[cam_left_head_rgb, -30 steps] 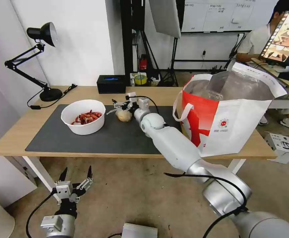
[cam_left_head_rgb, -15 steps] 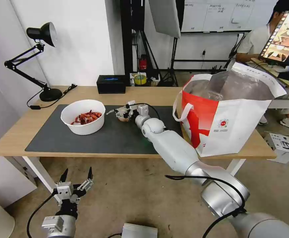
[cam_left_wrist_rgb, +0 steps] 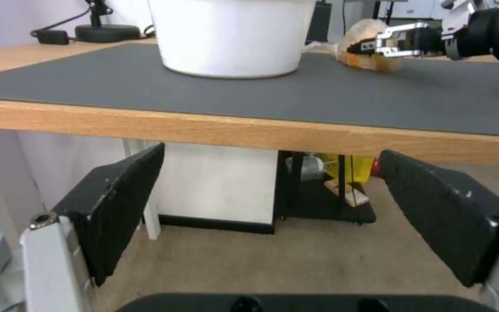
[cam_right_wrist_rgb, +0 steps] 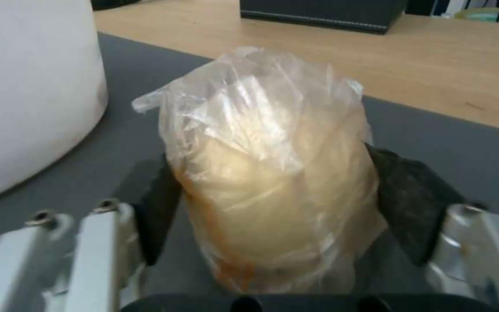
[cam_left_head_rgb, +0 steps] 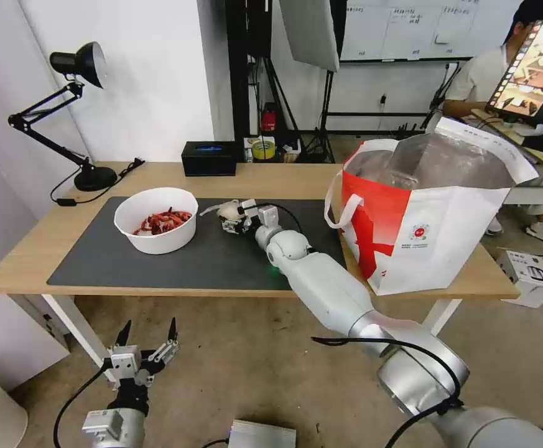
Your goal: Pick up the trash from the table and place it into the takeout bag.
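Trash item, the clear bag with beige lump [cam_right_wrist_rgb: 267,173], is standing upright on the desk's grey mat [cam_left_head_rgb: 159,261], right of the white bowl [cam_left_head_rgb: 156,219]. My right end effector [cam_left_head_rgb: 231,219] is bracketing it, pads flanking both sides, apparently touching. My left end effector [cam_left_head_rgb: 143,345] is hanging wide open below the near desk edge.

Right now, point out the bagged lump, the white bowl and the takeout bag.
bagged lump [cam_right_wrist_rgb: 267,173], right wrist view, middle of the plastic-wrapped beige lump.
white bowl [cam_left_head_rgb: 159,239], head view, front outer wall.
takeout bag [cam_left_head_rgb: 445,242], head view, white front panel.

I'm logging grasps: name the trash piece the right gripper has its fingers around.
The clear bag with the beige lump, between the right gripper pads; the white bowl of red shells sits untouched.
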Robot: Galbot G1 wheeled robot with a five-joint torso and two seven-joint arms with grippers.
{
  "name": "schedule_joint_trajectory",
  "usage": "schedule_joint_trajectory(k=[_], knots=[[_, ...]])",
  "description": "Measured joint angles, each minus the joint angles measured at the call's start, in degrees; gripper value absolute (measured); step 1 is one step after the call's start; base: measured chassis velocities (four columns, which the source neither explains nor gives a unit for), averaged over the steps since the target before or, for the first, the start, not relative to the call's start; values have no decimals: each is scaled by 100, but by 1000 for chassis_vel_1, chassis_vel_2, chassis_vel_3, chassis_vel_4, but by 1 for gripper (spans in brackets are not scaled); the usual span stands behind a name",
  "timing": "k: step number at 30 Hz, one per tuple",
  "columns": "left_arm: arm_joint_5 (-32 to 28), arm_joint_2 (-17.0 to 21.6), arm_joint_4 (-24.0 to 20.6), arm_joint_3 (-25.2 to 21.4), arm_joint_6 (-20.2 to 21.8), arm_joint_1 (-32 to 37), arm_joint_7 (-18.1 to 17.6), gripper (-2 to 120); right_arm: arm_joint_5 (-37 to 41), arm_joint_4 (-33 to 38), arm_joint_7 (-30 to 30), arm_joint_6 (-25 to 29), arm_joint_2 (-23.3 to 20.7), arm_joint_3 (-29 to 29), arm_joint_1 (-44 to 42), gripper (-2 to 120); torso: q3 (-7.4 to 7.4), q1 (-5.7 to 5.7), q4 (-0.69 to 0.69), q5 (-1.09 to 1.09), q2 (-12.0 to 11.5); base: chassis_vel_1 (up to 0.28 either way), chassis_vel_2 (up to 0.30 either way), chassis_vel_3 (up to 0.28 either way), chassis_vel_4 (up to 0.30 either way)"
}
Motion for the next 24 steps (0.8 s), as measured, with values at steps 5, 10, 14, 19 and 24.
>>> schedule_joint_trajectory(k=[5,10,14,19,24], knots=[[1,-1,7,-2,-22,5,0,100,0,19,48,-17,-1,21,-34,54,0,0,0,0,1,0,0,0,0],[1,-1,23,-15,-50,12,-1,100,-2,53,92,-20,-3,58,-86,35,0,0,0,0,1,0,0,0,0],[-7,0,22,-38,-51,-2,-2,100,-27,120,130,-26,-6,88,-153,22,0,0,0,0,1,0,0,0,0],[-15,2,12,-40,-51,-20,-2,100,-55,262,149,-30,-29,127,-254,6,0,0,0,0,1,0,0,0,0],[-28,4,-5,-53,-51,-32,-2,100,-43,645,204,-60,-167,131,-357,4,0,0,0,0,1,0,0,0,0]])
